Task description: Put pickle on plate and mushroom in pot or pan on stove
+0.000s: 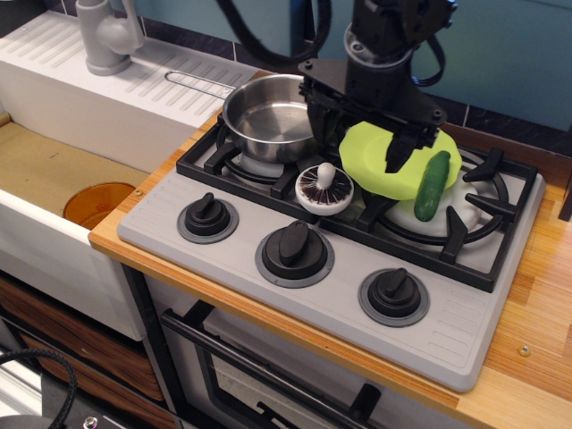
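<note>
The gripper (360, 141) is hanging over the back middle of the stove (340, 268) with its two black fingers (398, 152) spread wide and nothing between them; the left finger is standing just beside the right wall of the pot (270, 116), and the right finger is reaching down over the left part of the plate (371, 152). The pot is sitting on the burner at the back left corner of the cooktop, empty and shiny; the plate is lying on the grate at the back, toward the right burner, tilted slightly. The pickle (431, 185) is leaning across the plate's right front rim, its upper end on the plate and its lower end reaching down toward the white centre of the right burner; it is lying clear of the gripper, just to the right of the right finger. The mushroom (324, 189) is resting gills-up, stem pointing upward, on the grate near the middle of the stove, just in front of the pot and to the left of the plate's front edge; it is touching neither finger. Three black knobs (293, 249) are lining the stove's front edge; an orange bowl (96, 204) is lying in the sink (45, 170) beyond the stove's left edge; a grey faucet (105, 34) is standing at the far left corner.
</note>
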You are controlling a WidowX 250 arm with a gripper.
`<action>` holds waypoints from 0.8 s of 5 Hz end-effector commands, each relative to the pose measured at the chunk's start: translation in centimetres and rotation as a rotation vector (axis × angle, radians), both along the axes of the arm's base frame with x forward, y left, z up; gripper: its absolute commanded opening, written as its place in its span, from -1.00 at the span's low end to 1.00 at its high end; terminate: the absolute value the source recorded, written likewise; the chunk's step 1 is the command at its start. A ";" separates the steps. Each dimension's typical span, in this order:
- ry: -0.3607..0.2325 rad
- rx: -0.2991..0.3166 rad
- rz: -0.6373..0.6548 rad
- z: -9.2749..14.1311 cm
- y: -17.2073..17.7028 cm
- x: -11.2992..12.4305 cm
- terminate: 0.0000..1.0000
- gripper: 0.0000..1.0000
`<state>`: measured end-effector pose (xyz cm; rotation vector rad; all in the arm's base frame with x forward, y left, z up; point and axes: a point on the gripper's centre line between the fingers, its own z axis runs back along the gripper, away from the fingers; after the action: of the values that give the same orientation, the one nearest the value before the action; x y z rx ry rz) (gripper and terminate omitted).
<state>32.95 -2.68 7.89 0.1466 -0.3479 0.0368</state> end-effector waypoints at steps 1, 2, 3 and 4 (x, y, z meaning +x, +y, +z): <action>-0.091 -0.017 -0.002 1.5 1.1 0.4 -1.00 1.00; -0.095 -0.022 0.001 1.1 1.4 0.0 -1.00 1.00; -0.105 -0.025 0.004 0.6 1.7 -0.2 -1.00 1.00; -0.110 -0.032 0.015 0.2 1.8 -0.3 -1.00 1.00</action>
<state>31.85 -0.79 6.36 0.1185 -0.3976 0.0656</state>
